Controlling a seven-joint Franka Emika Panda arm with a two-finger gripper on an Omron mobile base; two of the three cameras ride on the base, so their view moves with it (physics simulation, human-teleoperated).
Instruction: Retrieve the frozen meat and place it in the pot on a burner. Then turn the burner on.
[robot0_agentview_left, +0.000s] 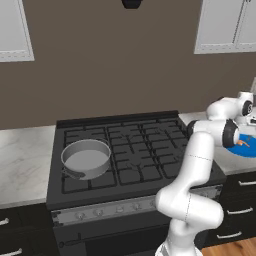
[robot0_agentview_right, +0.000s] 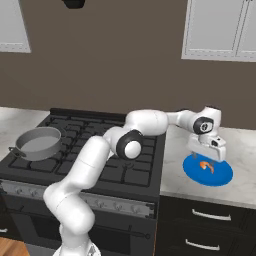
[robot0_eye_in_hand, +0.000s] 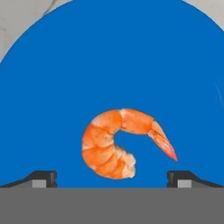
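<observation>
A plain brown wall (robot0_agentview_left: 115, 65) backs the kitchen. White panelled wall cabinets (robot0_agentview_right: 220, 30) hang high at both sides. A pale marbled desk (robot0_agentview_left: 22, 160) runs along the wall to either side of the range. Below it sit dark drawers (robot0_agentview_right: 210, 230) with silver bar handles. A strip of wooden floor (robot0_agentview_left: 240, 247) shows at the lower corner.

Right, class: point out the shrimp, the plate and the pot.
shrimp (robot0_eye_in_hand: 109, 146), hand view, on its curled body.
plate (robot0_agentview_right: 220, 178), right base view, on bare blue surface near the rim.
pot (robot0_agentview_left: 86, 159), left base view, on its grey inside.
</observation>
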